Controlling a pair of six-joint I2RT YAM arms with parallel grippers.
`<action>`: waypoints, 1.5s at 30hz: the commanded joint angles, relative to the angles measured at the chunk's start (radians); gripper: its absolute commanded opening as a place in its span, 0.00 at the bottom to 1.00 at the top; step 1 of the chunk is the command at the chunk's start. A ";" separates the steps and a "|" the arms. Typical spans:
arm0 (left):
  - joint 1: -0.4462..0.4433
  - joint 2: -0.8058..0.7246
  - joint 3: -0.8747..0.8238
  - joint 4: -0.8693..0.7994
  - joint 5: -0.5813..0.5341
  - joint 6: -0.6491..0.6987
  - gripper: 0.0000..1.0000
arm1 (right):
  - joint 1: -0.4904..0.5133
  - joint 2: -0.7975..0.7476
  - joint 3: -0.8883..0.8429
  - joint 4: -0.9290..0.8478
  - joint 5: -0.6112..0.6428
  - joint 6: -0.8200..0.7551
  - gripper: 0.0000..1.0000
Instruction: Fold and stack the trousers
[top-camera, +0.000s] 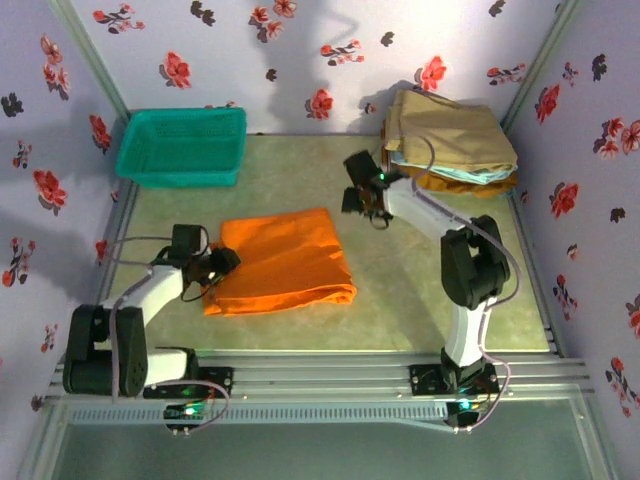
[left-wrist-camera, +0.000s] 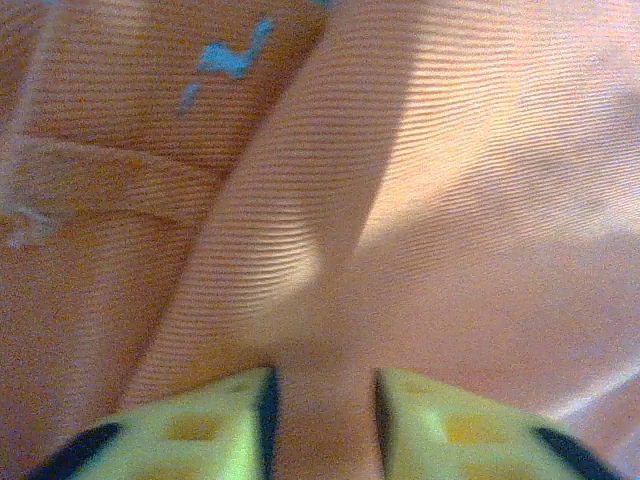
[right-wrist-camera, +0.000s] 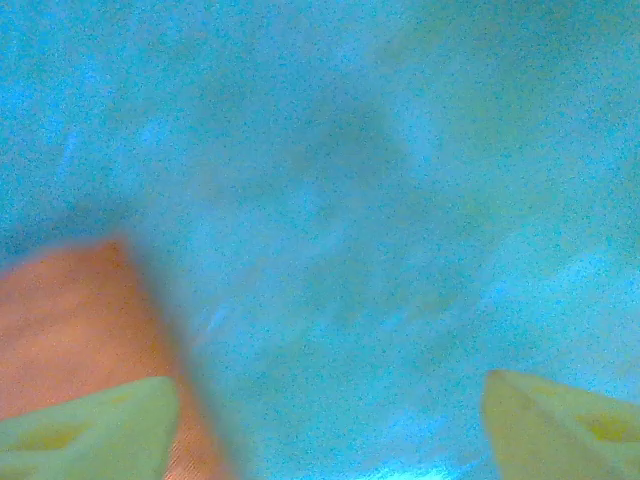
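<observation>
We see three walls closing the table in, all papered pale lavender with scattered red and dark flowers: the far wall (top-camera: 300, 90), the left wall (top-camera: 40, 120) and the right wall (top-camera: 590, 250). Pale metal posts run up the two far corners, one on the left (top-camera: 92, 55) and one on the right (top-camera: 537, 60). The table top (top-camera: 400, 320) is a dull olive-green mat, evenly lit, and soft shadows fall on the far wall. Along the near edge we find silver slotted rails (top-camera: 320, 372), and nearer still a grey-green panel (top-camera: 330, 450).
</observation>
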 joint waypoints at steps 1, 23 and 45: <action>0.011 -0.088 -0.013 -0.104 -0.006 0.011 0.52 | -0.003 0.206 0.220 -0.240 0.479 -0.182 0.90; 0.017 -0.169 -0.006 -0.074 0.083 -0.043 0.65 | -0.236 0.932 1.075 -0.317 0.753 -0.645 0.80; 0.035 -0.177 0.054 -0.103 0.077 -0.037 0.48 | -0.076 0.426 0.324 -0.096 0.385 -0.350 0.00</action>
